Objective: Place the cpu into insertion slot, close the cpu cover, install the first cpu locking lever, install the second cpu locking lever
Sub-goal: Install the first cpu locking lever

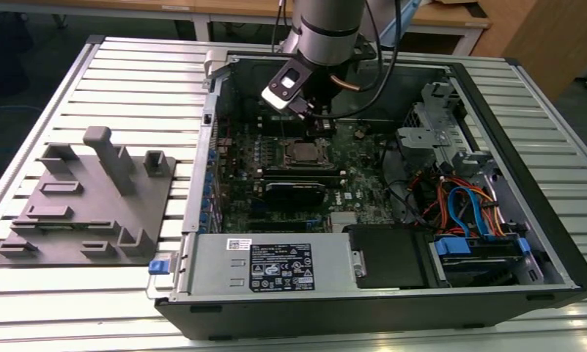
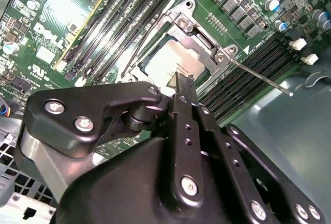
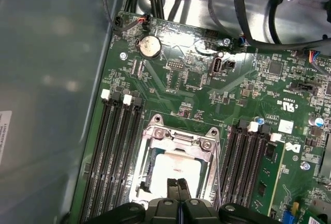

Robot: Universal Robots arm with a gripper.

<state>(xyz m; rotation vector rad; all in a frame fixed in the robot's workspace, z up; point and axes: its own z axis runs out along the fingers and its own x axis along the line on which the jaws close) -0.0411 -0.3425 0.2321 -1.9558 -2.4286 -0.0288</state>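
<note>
In the upper middle of the exterior view, the arm's black pincer [image 1: 311, 110] hangs inside the open black computer case [image 1: 371, 315]. The case sits on a ridged metal surface [image 1: 127, 66], with a grey plastic fixture [image 1: 88, 198] at the frame's left. Both wrist views show the pincer pressed together, pinching nothing, tips right over the flat silver-grey square cpu [image 3: 176, 169]. The cpu sits in the square insertion slot [image 3: 151, 158] on the green motherboard [image 3: 176, 87], with the thin silver metal cpu cover [image 3: 181, 137] framing it. A thin metal lever rod [image 2: 258, 77] sticks out from the socket corner. Can't tell if the tips touch the chip.
</note>
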